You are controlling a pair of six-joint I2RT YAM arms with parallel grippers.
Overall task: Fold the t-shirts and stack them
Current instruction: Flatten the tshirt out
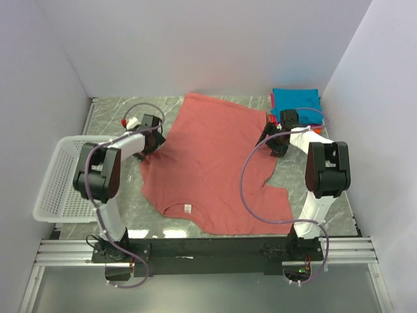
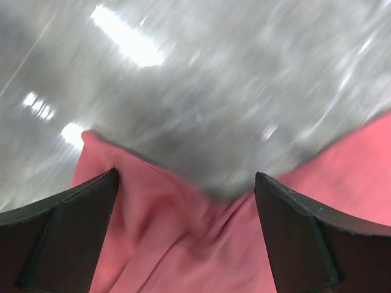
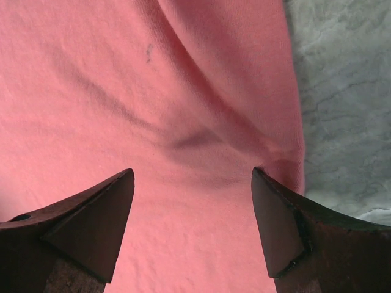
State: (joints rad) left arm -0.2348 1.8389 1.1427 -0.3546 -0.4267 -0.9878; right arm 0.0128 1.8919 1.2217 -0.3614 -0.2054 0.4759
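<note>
A salmon t-shirt [image 1: 212, 163] lies spread flat in the middle of the table, collar toward the arms. My left gripper [image 1: 154, 140] hovers at its left edge, open, with wrinkled salmon cloth [image 2: 183, 244] below the jaws and nothing between them. At the shirt's right edge my right gripper [image 1: 273, 140] stands open just above the cloth [image 3: 183, 110], its right finger [image 3: 287, 226] close to the hem. A stack of folded t-shirts [image 1: 296, 101], teal on top with pink below, sits at the far right corner.
A white mesh basket [image 1: 65, 176] stands at the left edge of the grey marbled table [image 1: 111, 114]. White walls close in the back and both sides. The arms' black base rail [image 1: 208, 251] runs along the near edge.
</note>
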